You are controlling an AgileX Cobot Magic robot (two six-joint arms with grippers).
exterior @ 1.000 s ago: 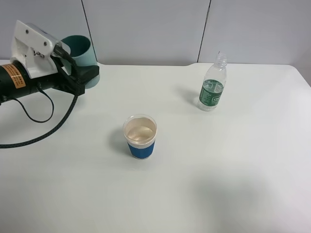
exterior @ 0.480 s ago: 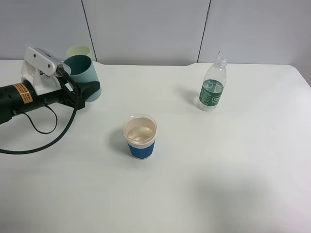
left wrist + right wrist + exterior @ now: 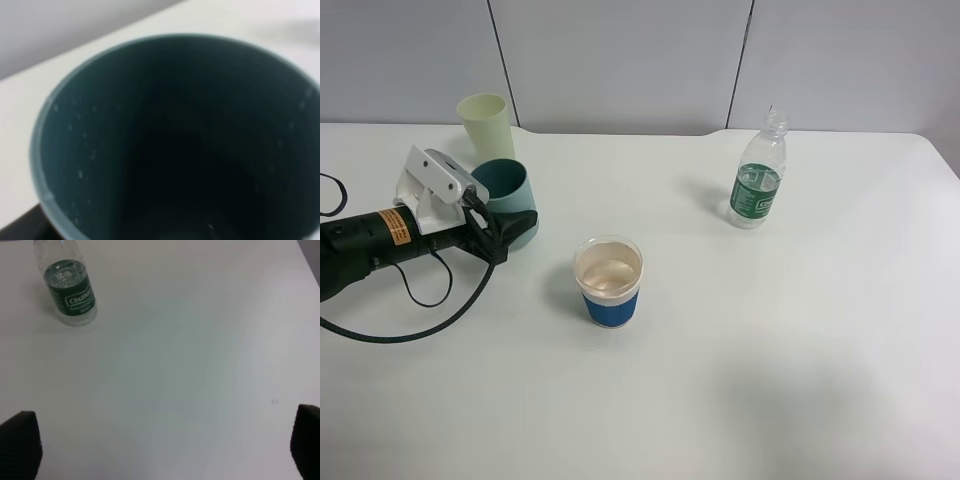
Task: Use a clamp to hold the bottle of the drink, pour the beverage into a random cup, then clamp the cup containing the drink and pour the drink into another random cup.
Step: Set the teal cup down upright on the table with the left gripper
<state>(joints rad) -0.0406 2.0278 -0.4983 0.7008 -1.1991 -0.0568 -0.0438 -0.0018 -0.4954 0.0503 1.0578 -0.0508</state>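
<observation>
One risk — left fingers (image 3: 498, 238) are clamped on the teal cup (image 3: 510, 200), tilted just above the surface near the yellow cup (image 3: 485, 121), so releasing early tips it; right fingers (image 3: 160, 447) gape, empty.

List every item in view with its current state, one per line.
Teal tumbler: held by the left gripper, roughly upright, inside looks empty apart from droplets.
Blue-banded cup: upright on the table, clear liquid inside.
Water bottle: upright, uncapped, free-standing.
Yellow-green tumbler: upright, untouched.
Right gripper: jaws open, holding nothing.
</observation>
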